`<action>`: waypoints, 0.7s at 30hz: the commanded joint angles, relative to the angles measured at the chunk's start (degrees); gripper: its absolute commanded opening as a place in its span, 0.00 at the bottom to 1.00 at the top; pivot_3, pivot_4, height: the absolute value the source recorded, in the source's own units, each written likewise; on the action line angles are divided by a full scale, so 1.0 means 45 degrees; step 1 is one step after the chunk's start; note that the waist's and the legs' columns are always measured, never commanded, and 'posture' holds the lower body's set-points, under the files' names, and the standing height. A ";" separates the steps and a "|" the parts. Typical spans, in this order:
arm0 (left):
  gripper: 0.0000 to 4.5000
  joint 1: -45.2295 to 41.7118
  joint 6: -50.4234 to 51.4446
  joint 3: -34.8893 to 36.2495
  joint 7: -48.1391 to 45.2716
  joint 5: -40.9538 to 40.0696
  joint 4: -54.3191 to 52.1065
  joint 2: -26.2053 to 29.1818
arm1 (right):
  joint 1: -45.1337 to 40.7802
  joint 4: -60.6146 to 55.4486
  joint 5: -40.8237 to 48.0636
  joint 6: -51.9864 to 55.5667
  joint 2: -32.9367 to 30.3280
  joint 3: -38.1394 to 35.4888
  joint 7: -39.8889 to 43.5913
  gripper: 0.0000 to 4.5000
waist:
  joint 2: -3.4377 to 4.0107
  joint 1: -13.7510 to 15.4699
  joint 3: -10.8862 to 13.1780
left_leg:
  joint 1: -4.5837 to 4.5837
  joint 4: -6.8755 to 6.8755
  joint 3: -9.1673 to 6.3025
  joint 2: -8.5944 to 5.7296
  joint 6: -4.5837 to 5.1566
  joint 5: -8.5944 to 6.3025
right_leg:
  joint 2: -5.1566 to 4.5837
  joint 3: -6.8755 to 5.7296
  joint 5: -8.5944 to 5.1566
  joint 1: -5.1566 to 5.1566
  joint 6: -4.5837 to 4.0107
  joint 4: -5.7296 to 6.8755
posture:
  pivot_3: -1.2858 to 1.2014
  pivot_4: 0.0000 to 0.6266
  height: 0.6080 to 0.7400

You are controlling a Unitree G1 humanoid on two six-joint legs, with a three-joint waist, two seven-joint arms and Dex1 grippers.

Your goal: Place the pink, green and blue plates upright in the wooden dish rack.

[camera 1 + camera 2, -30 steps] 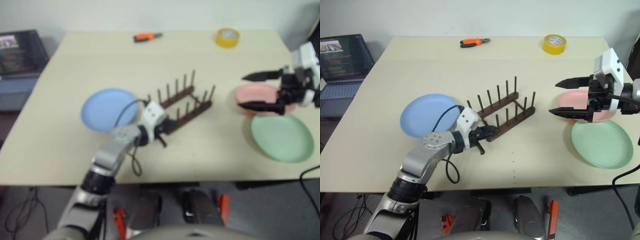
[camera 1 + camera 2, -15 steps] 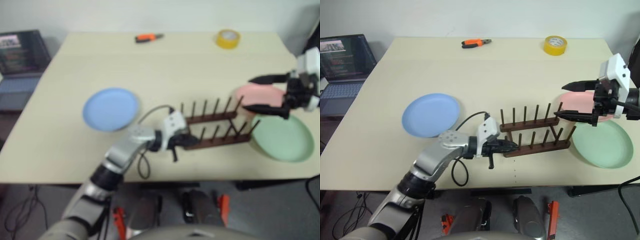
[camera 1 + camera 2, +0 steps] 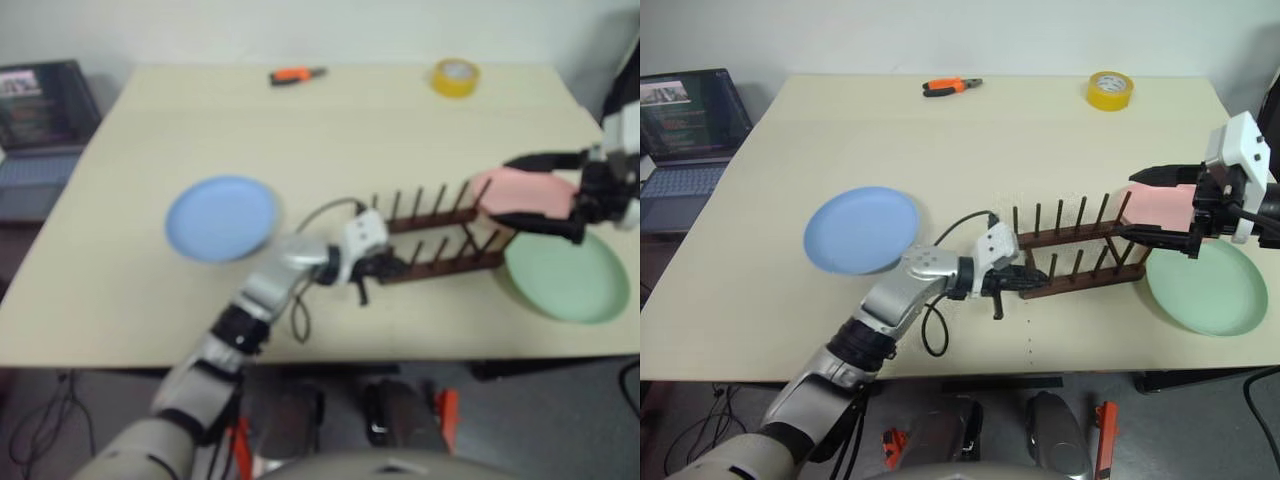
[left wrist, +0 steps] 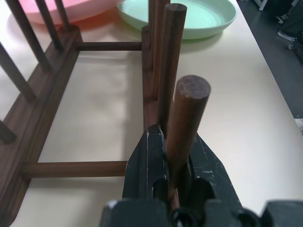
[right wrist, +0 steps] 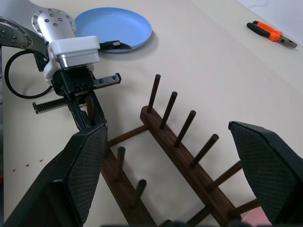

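My left gripper is clenched on an end peg of the wooden dish rack at centre frame. I would drag gently (a peg grip pivots easily), stopping short of the pink plate and green plate at right. The right gripper hovers, released; the blue plate lies left.

Dark matt wooden dish rack; 3 plates look like matt plastic, possibly.

Dish rack between one plate left, two plates right.
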 commanded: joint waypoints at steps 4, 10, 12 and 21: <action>0.00 -0.0968 -0.1196 -0.0077 0.0002 0.0602 0.1278 -0.0876 | -0.0190 -0.0230 0.0204 -0.0093 -0.0268 -0.0358 -0.0019 1.00 | -0.0005 0.0003 0.0003 | -0.0003 0.0000 0.0001 -0.0002 -0.0001 0.0001 | 0.0000 0.0001 0.0000 0.0000 0.0001 -0.0003 | 0.52 0.24 1.00; 0.00 -0.1424 -0.1446 -0.0004 0.0088 0.0976 0.2085 -0.1483 | -0.0202 -0.0187 0.0173 -0.0128 -0.0235 -0.0320 -0.0029 1.00 | -0.0010 -0.0001 0.0006 | -0.0004 -0.0001 0.0000 -0.0002 0.0000 0.0000 | 0.0000 -0.0001 0.0000 -0.0001 0.0005 -0.0005 | 0.52 0.24 1.00; 0.00 -0.1491 -0.1462 0.0006 0.0184 0.1070 0.2240 -0.1694 | -0.0211 -0.0173 0.0164 -0.0142 -0.0215 -0.0311 -0.0045 1.00 | -0.0011 0.0000 0.0006 | -0.0004 -0.0001 0.0002 -0.0002 -0.0001 0.0001 | 0.0000 0.0002 0.0000 -0.0001 0.0010 -0.0005 | 0.52 0.24 1.00; 0.00 -0.1303 -0.1487 0.0098 0.0883 0.1470 0.2549 -0.2342 | -0.0289 -0.0024 0.0114 -0.0237 -0.0217 -0.0294 -0.0042 1.00 | -0.0016 0.0000 0.0009 | -0.0004 -0.0001 0.0000 -0.0001 0.0000 0.0000 | 0.0000 0.0001 -0.0005 -0.0001 0.0022 -0.0006 | 0.52 0.24 1.00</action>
